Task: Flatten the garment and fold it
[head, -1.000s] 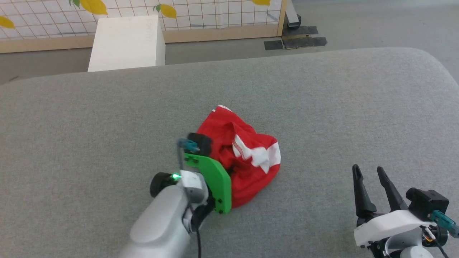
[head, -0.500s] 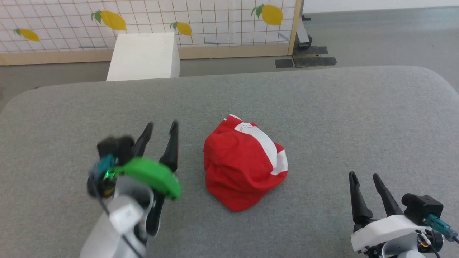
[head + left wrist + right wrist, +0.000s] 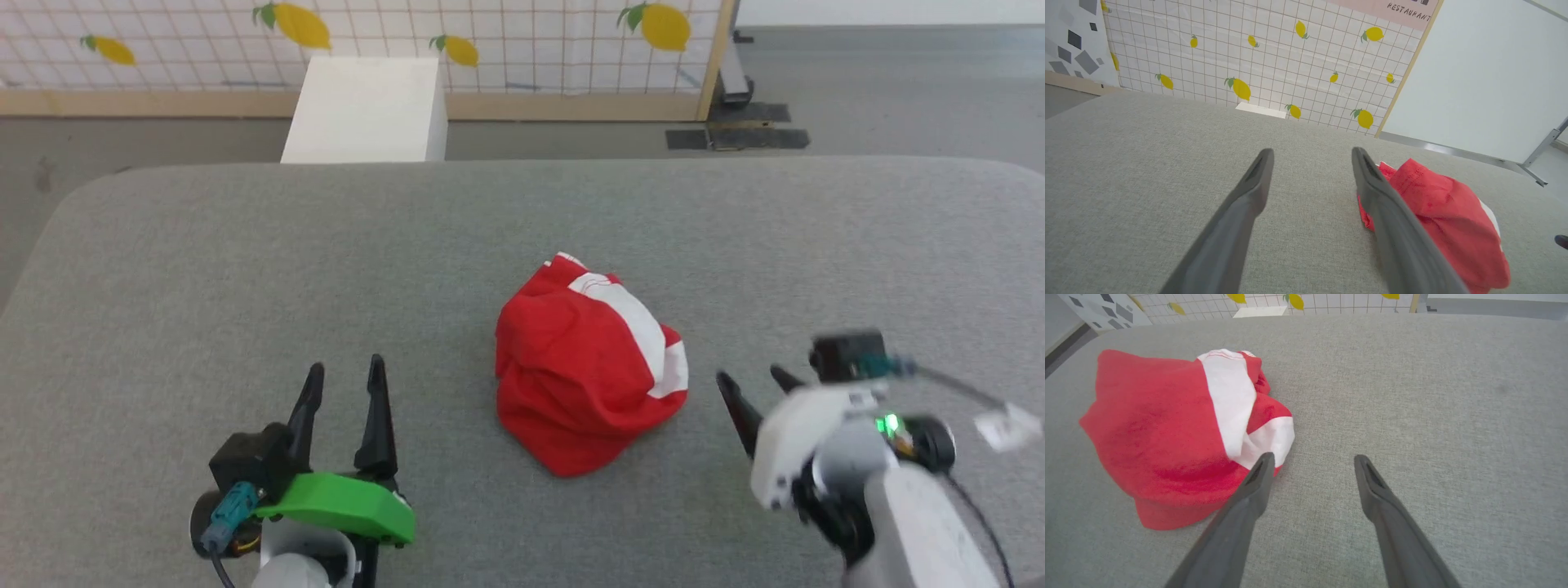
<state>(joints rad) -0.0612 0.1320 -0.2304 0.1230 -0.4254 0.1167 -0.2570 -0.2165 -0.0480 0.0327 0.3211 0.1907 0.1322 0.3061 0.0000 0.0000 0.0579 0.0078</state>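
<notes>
The red shorts point(image 3: 584, 371) lie bunched in a rounded heap on the grey fabric surface point(image 3: 204, 269), a white stripe running down the right side of the heap. They also show in the left wrist view point(image 3: 1433, 208) and the right wrist view point(image 3: 1167, 428). My left gripper point(image 3: 344, 374) stands open at the lower left, apart from the heap, holding nothing. Close to the heap's right side is my right gripper point(image 3: 755, 380), open and empty; in its wrist view point(image 3: 1312, 459) its left finger lies near the white hem.
Beyond the surface's far edge stand a white box point(image 3: 367, 110) and a lemon-patterned grid panel point(image 3: 506, 33). Dark floor plates point(image 3: 739, 137) lie at the back right. Bare grey fabric stretches all around the heap.
The left gripper has let go of the shorts and drawn back to the lower left. The right gripper has moved up toward the heap's right side. The camera has shifted.
</notes>
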